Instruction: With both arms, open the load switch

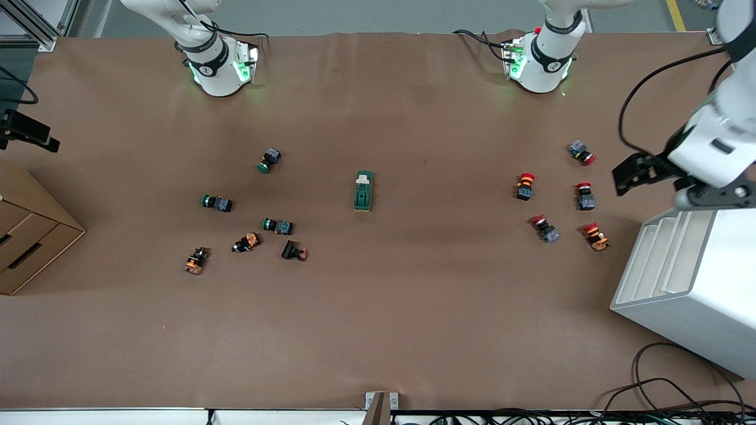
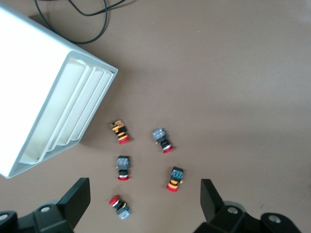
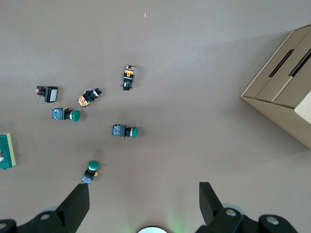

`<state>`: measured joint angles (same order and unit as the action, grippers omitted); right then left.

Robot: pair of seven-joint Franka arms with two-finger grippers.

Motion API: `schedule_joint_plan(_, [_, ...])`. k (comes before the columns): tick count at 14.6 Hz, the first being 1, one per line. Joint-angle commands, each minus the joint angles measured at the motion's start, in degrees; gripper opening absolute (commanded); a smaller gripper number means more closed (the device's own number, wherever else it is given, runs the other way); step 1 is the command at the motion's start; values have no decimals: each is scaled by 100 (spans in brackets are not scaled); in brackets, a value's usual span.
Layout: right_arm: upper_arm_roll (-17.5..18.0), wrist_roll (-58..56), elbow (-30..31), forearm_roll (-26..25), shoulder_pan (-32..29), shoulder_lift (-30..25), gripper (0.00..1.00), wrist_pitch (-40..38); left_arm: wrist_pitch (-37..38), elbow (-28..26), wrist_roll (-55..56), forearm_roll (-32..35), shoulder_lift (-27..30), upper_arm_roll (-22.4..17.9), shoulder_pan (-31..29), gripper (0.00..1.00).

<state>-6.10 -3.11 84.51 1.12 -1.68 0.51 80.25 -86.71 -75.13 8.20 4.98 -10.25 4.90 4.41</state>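
Note:
The load switch [image 1: 362,190], a dark green oblong block with a white tab at the end nearer the arms' bases, lies flat at the table's middle; its edge also shows in the right wrist view [image 3: 6,151]. My left gripper [image 2: 145,194] hangs open in the air over the red-capped push buttons beside the white rack, and shows in the front view [image 1: 633,173]. My right gripper [image 3: 144,194] is open, high over the table by its own base, and just shows at the left edge of the front view. Both hold nothing and are well away from the switch.
Several green-capped and orange push buttons [image 1: 277,225] lie toward the right arm's end. Several red-capped buttons [image 1: 524,185] lie toward the left arm's end. A white slotted rack [image 1: 685,277] and a cardboard box [image 1: 29,236] stand at the table's ends. Cables [image 1: 667,389] run along the front edge.

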Motion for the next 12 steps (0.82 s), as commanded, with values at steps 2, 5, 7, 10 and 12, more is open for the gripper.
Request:
schedule_joint_plan(2, [12,-15,207,-50,36,-358,100,-158,14,-922,-511,-321,777,-288,78,100])
schedule_joint_plan(5, [21,-23,215,-102,28,-393,100,-167,-39,-1722,-539,-366,1506,-288,8,100])
schedule_joint_plan(7, [21,-32,233,-208,19,-402,100,-159,-57,-2056,-539,-374,1806,-244,7,100])
schedule_joint_plan(10, [47,-23,268,-252,176,-455,100,-88,-162,-2365,-539,-496,2097,-78,-80,100])
schedule_joint_plan(12, [47,3,355,-287,186,-595,100,-132,-154,-2427,-539,-673,2159,11,-264,100])
